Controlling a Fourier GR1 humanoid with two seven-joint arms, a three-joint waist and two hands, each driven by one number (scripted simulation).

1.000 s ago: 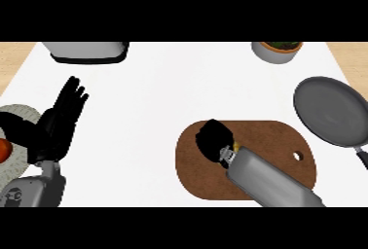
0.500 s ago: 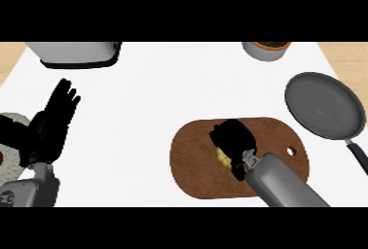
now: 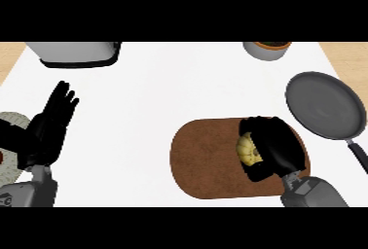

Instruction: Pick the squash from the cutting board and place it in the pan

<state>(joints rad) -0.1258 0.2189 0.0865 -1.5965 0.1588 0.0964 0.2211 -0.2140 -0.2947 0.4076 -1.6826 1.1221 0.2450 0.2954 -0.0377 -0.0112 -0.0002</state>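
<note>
We are looking steeply down on a white desk (image 3: 165, 87). Near its lower right corner an oblong brown wooden cutting board (image 3: 205, 165) is lying flat, and the small yellow squash (image 3: 247, 150) is held over the board's right half. Our black right hand (image 3: 277, 146) is covering the squash from the right, fingers and thumb curling round it, so only its left flank is showing. A dark grey round frying pan (image 3: 323, 104) is waiting by the desk's right edge, just beside the board. Our black left hand (image 3: 50, 126) is resting spread by the left edge. We are judging two risks: the rounded squash may be slipping from the curled fingers while rising, and the hand may be knocking the pan's rim on the way over, shoving it aside.
</note>
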